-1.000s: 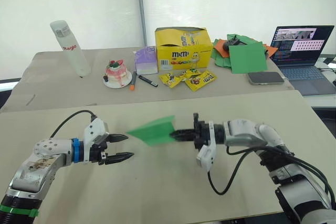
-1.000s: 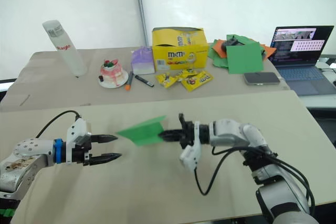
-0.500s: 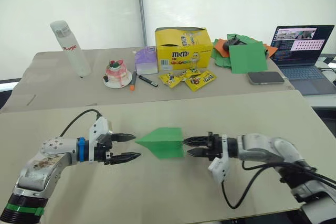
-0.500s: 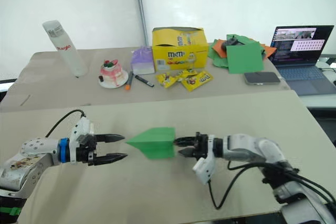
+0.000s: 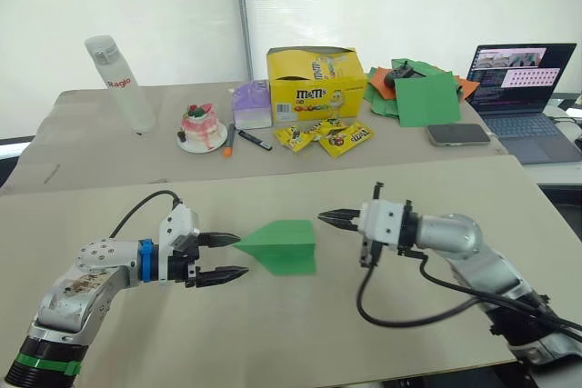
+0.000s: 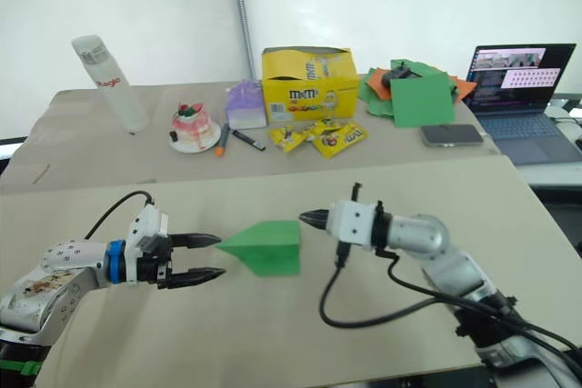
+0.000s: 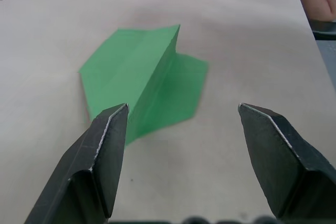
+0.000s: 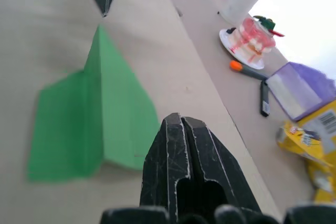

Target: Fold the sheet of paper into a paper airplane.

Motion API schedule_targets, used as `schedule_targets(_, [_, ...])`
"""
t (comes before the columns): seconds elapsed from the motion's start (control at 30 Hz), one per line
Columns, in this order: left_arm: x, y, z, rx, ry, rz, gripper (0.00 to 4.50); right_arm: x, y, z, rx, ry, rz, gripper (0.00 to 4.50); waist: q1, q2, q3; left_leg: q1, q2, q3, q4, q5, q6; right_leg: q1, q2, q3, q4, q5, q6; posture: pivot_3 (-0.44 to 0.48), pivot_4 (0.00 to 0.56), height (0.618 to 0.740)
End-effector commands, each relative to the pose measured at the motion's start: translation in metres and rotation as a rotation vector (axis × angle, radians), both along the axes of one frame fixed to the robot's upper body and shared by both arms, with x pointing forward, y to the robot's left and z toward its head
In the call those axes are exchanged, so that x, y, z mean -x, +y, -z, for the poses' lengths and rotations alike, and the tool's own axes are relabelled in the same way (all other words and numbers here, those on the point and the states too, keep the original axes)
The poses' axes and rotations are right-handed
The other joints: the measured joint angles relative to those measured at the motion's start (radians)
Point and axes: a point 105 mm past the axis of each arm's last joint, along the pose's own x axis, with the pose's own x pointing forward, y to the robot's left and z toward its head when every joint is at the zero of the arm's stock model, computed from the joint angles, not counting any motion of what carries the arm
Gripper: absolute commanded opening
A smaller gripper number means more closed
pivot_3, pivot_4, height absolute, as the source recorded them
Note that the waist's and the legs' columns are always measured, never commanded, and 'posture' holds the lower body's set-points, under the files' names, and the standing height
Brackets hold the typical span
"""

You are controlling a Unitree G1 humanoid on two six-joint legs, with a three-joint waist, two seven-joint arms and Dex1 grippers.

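The sheet of paper is folded into a bright green paper airplane (image 5: 280, 246) and lies flat on the beige table (image 5: 273, 333), its pointed nose toward my left gripper. The left gripper (image 5: 240, 255) is open just off that nose, its fingers (image 7: 107, 145) level with the table and apart from the paper airplane (image 7: 142, 80). My right gripper (image 5: 324, 216) is shut on nothing and hovers a little above and beyond the wide tail end of the paper airplane (image 8: 105, 124), without touching it.
On the far table stand a white bottle (image 5: 120, 82), a small cake on a plate (image 5: 202, 126), pens (image 5: 245, 140), a purple box (image 5: 252, 104), a yellow M&M's box (image 5: 316, 84) with candy packets (image 5: 327, 136), stacked green and orange papers (image 5: 420, 93), a phone (image 5: 459, 134) and a laptop (image 5: 527, 97).
One second ago the right gripper held the paper airplane in the air. It set it on the table, let go, then shut and drew up and back. The left gripper moved slightly closer to the nose.
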Motion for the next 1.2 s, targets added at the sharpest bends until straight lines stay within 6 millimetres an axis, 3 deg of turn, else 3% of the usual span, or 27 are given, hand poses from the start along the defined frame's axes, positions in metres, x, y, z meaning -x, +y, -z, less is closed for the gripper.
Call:
schedule_targets(0.03, [-0.002, 0.001, -0.005, -0.021, -0.053, 0.006, 3.54, -0.005, 0.005, 0.011, 0.005, 0.117, 0.035, 0.03, 0.004, 0.000, 0.000, 0.000, 0.000, 0.000, 0.000, 0.000, 0.000, 0.000, 0.000, 0.000, 0.000, 0.000, 0.000, 0.000, 0.150, 0.740])
schedule_targets(0.17, [-0.003, 0.006, -0.005, -0.036, -0.064, -0.013, 3.54, 0.010, 0.011, 0.036, 0.039, 0.233, -0.009, 0.03, 0.007, 0.000, 0.000, 0.000, -0.001, 0.000, 0.000, 0.000, 0.000, -0.001, 0.000, -0.001, 0.000, 0.000, 0.000, 0.000, 0.150, 0.740])
schedule_targets(0.37, [-0.001, 0.009, -0.001, -0.055, -0.061, -0.028, 3.54, 0.029, 0.011, 0.055, 0.023, 0.325, -0.036, 0.03, 0.002, 0.000, 0.000, 0.000, -0.001, 0.000, 0.000, 0.000, 0.000, -0.001, 0.000, -0.001, 0.000, 0.000, 0.000, 0.000, 0.150, 0.740])
schedule_targets(0.63, [0.000, 0.008, -0.001, -0.051, -0.053, -0.028, 3.54, 0.028, 0.012, 0.069, 0.025, 0.349, -0.008, 0.03, 0.001, 0.000, 0.000, 0.001, -0.001, 0.000, 0.000, 0.000, -0.001, -0.001, 0.000, -0.001, 0.001, 0.000, 0.000, 0.000, 0.150, 0.740])
schedule_targets(0.97, [-0.019, 0.019, -0.021, 0.006, -0.076, -0.095, 3.54, 0.026, -0.013, 0.105, 0.212, 0.114, 0.007, 0.03, 0.007, -0.001, -0.001, 0.007, -0.003, 0.000, 0.000, 0.000, -0.001, 0.000, 0.000, -0.002, 0.001, 0.000, 0.000, 0.000, 0.150, 0.740])
schedule_targets(1.2, [-0.049, 0.016, -0.011, -0.070, -0.143, -0.135, 3.54, 0.032, -0.003, 0.109, 0.214, 0.018, -0.050, 0.03, 0.006, -0.004, -0.003, 0.010, -0.007, 0.000, 0.000, 0.000, 0.000, 0.001, 0.001, -0.001, 0.002, 0.000, 0.001, 0.000, 0.150, 0.740])
